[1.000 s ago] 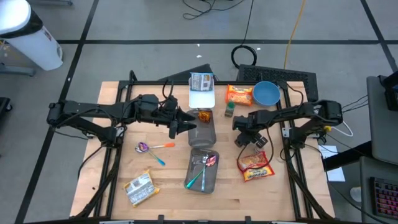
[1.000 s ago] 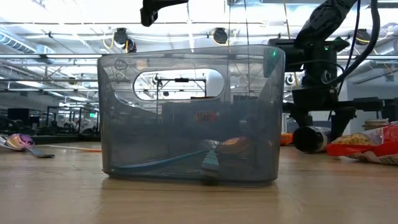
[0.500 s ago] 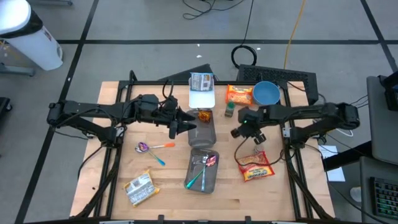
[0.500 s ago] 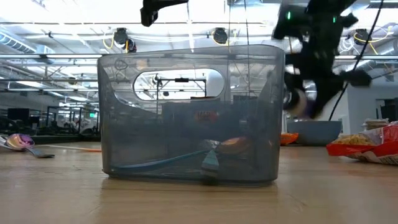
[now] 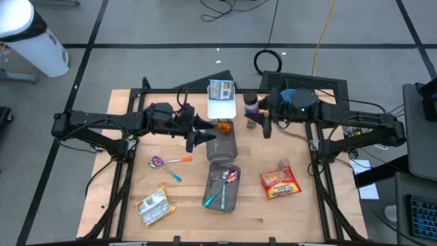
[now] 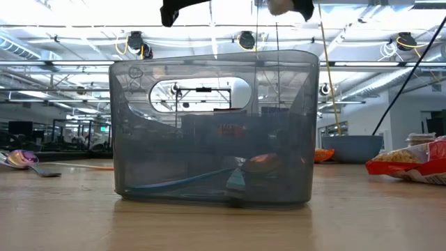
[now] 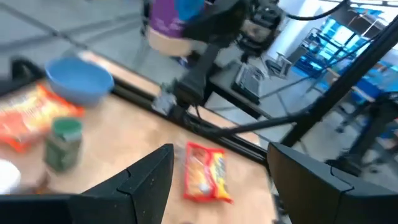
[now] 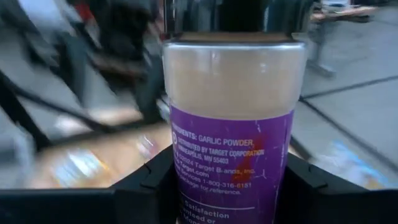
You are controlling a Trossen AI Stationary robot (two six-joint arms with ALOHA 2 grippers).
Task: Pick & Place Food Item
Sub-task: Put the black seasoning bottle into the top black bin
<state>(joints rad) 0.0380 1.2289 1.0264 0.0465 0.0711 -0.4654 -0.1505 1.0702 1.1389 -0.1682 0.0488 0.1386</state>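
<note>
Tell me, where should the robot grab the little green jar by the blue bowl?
Probably around its round body just under the green lid, coming straight down from above. The green jar stands upright on the table. The orange packet and the blue bowl sit close behind it, so fingers fit best on its two open sides.

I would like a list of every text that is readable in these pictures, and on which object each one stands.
"INGREDIENTS: GARLIC POWDER." on the purple label of the garlic powder jar held in the right gripper.
"DISTRIBUTED BY TARGET CORPORATION" and "MINNEAPOLIS, MN 55403" on the same label, the first letters partly cut off.
"1-800-316-6151" lower on that label; the lines around it are too blurred to read.
Print on the red snack bag, the orange packet and the green-lidded jar: too small or blurred.
</note>
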